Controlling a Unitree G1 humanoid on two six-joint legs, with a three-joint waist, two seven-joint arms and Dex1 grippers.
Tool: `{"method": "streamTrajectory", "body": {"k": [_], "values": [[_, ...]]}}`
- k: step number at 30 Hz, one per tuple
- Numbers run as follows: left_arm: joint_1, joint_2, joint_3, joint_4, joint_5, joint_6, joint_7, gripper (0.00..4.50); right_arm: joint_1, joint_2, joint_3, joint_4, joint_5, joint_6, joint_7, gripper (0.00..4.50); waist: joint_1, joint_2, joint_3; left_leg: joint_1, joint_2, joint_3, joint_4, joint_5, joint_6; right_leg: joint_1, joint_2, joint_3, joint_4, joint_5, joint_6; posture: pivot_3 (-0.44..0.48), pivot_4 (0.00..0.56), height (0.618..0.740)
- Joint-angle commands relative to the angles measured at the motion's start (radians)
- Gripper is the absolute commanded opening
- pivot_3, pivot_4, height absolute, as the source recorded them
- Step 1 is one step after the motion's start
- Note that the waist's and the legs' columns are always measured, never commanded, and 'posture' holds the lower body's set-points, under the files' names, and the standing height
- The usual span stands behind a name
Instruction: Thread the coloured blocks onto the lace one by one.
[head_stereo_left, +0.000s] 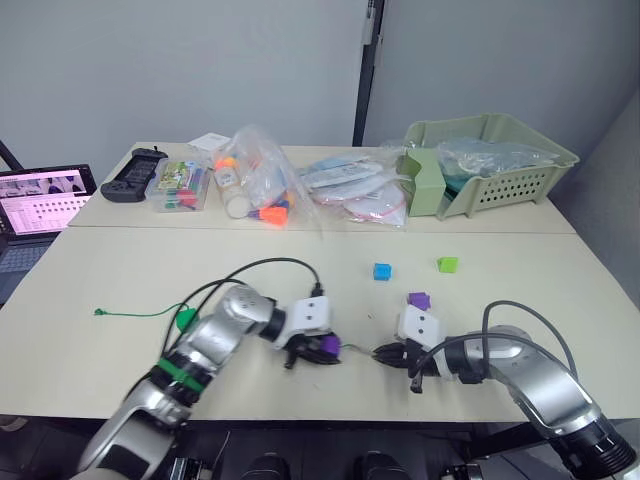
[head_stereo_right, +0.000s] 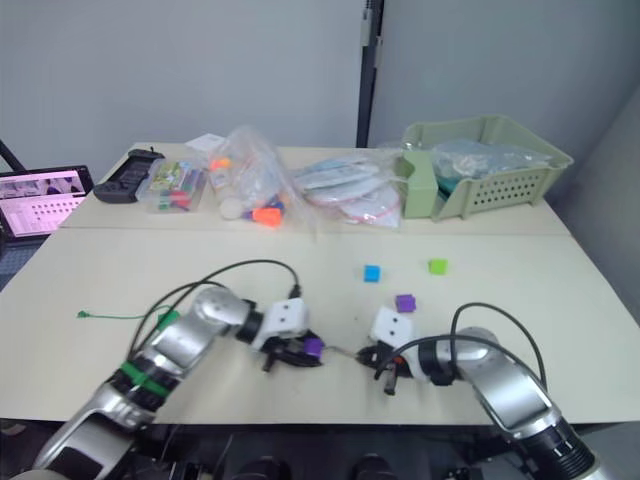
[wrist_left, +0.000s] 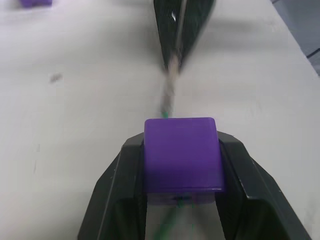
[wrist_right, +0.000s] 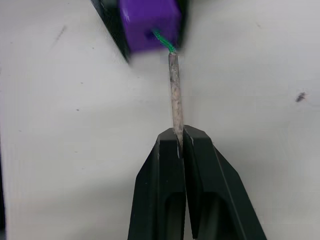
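My left gripper (head_stereo_left: 318, 350) is shut on a purple block (wrist_left: 182, 155), low over the table near its front edge. The green lace (wrist_right: 162, 40) runs through that block's hole, and its stiff pale tip (wrist_right: 174, 90) sticks out toward my right gripper (wrist_right: 181, 137), which is shut on the tip's end. The lace's far end (head_stereo_left: 130, 313) trails left across the table. A second purple block (head_stereo_left: 419, 300), a blue block (head_stereo_left: 382, 271) and a light green block (head_stereo_left: 447, 264) lie loose beyond my right gripper. A darker green block (head_stereo_left: 185, 319) sits by my left forearm.
At the back stand a pale green basket (head_stereo_left: 520, 175), clear bags of orange toys (head_stereo_left: 262, 185), flat packets (head_stereo_left: 355, 190), a clear box (head_stereo_left: 180, 187) and a black controller (head_stereo_left: 135, 172). A laptop (head_stereo_left: 35, 205) sits at the far left.
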Motion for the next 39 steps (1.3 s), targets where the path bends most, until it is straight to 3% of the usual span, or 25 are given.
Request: {"method": "streamTrajectory", "body": {"k": [1, 4, 10, 16, 21, 23, 27, 30, 35, 39], "values": [[0.048, 0.136, 0.082, 0.031, -0.013, -0.060, -0.061, 1.21, -0.021, -0.002, -0.004, -0.010, 0.002, -0.015, 0.017, 0.00, -0.002, 0.000, 0.000, 0.000, 0.000, 0.000, 0.000, 0.000, 0.000, 0.000, 0.000, 0.000, 0.000, 0.000, 0.000, 0.000, 0.150, 0.740], [0.082, 0.248, 0.127, 0.103, 0.003, -0.148, -0.085, 1.21, -0.036, -0.008, 0.010, -0.011, 0.001, -0.011, 0.039, 0.00, -0.002, 0.000, 0.000, 0.001, 0.001, 0.000, -0.001, 0.000, 0.000, 0.000, 0.000, 0.000, 0.000, 0.000, 0.000, 0.000, 0.150, 0.740], [0.074, 0.366, 0.197, 0.357, 0.023, -0.303, -0.114, 1.21, -0.069, -0.007, 0.026, -0.004, -0.001, -0.011, 0.067, 0.00, -0.001, 0.000, 0.000, 0.001, 0.001, 0.002, -0.001, 0.000, 0.000, 0.000, 0.000, 0.000, 0.000, 0.000, -0.001, 0.000, 0.150, 0.740], [0.017, 0.378, 0.209, 0.584, 0.057, -0.462, -0.101, 1.21, -0.078, -0.014, 0.028, 0.001, -0.003, -0.014, 0.084, 0.00, 0.000, 0.001, -0.001, 0.002, 0.002, 0.004, -0.001, 0.000, 0.000, 0.000, 0.000, -0.001, 0.001, -0.001, -0.001, 0.000, 0.150, 0.740], [-0.001, 0.348, 0.225, 0.611, 0.024, -0.493, -0.127, 1.21, -0.080, -0.012, 0.028, 0.001, -0.006, -0.013, 0.088, 0.00, 0.000, 0.001, -0.001, 0.002, 0.002, 0.006, -0.001, 0.000, 0.000, 0.000, 0.000, -0.001, 0.002, -0.001, -0.001, 0.000, 0.150, 0.740], [-0.004, 0.338, 0.235, 0.586, 0.003, -0.459, -0.145, 2.25, -0.081, -0.010, 0.028, 0.001, -0.007, -0.011, 0.087, 0.00, 0.002, 0.001, -0.001, 0.002, 0.002, 0.006, -0.001, 0.000, 0.000, 0.000, 0.000, -0.001, 0.002, -0.001, -0.001, 0.000, 0.150, 0.740], [-0.009, 0.332, 0.258, 0.521, -0.033, -0.399, -0.181, 3.50, -0.079, -0.009, 0.027, -0.004, -0.005, -0.006, 0.086, 0.00, 0.004, 0.001, -0.001, 0.001, 0.001, 0.006, -0.001, 0.000, 0.000, -0.001, 0.000, -0.001, 0.002, -0.001, -0.001, 0.000, 0.150, 0.740], [-0.016, 0.340, 0.265, 0.373, -0.084, -0.264, -0.234, 4.46, -0.080, -0.006, 0.029, -0.009, -0.003, 0.001, 0.085, 0.00, 0.006, 0.000, 0.000, -0.002, 0.001, 0.005, -0.001, 0.000, 0.000, -0.003, 0.000, -0.001, 0.002, -0.001, -0.001, 0.000, 0.150, 0.740], [0.013, 0.281, 0.250, 0.093, -0.144, -0.047, -0.199, 4.46, -0.089, 0.008, 0.039, -0.011, -0.003, 0.013, 0.077, 0.00, 0.011, 0.000, 0.000, -0.005, 0.001, 0.004, 0.000, 0.000, 0.000, -0.006, -0.001, -0.001, 0.002, 0.000, -0.001, 0.000, 0.150, 0.740], [0.042, 0.174, 0.210, -0.067, -0.133, 0.030, -0.100, 4.46, -0.092, 0.020, 0.045, -0.017, -0.004, 0.026, 0.070, 0.00, 0.010, 0.000, 0.000, -0.005, 0.001, 0.003, 0.000, 0.000, 0.000, -0.005, -0.001, -0.001, 0.002, 0.000, -0.001, 0.000, 0.150, 0.740]]}}
